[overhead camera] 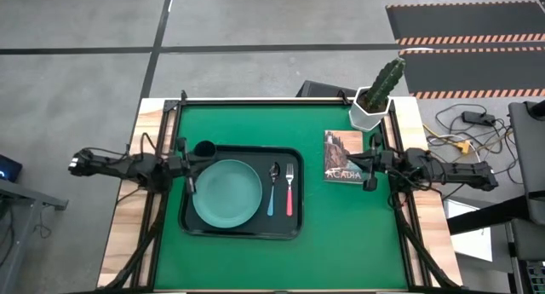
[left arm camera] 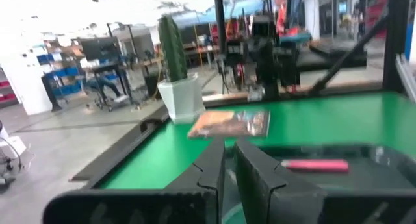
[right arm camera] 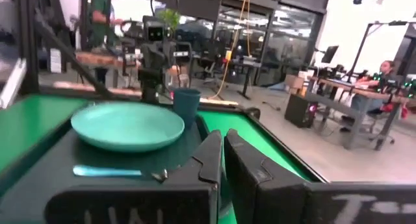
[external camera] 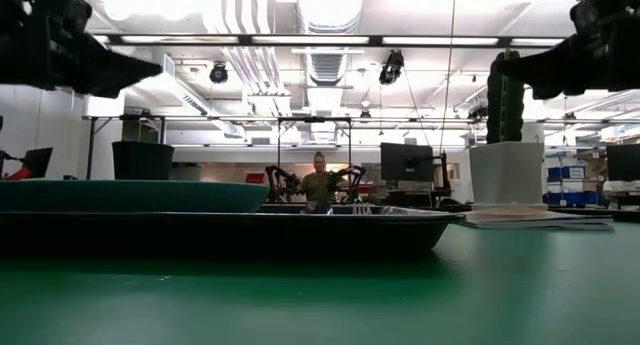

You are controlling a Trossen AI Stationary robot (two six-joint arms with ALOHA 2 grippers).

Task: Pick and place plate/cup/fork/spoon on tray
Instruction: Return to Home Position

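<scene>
Left gripper (overhead camera: 189, 164), closed and empty, hangs at the left rim of the loaded tray (overhead camera: 281, 228) in mid-frame, while the right gripper (overhead camera: 370, 169), also closed, sits right of it, so homing likely means each pulling outward.

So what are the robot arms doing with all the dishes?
The setting looks finished. The plate, cup, spoon and fork all lie on the black tray. Neither arm holds anything. The left gripper is shut, up by the tray's left edge. The right gripper is shut, by the book to the tray's right.
</scene>
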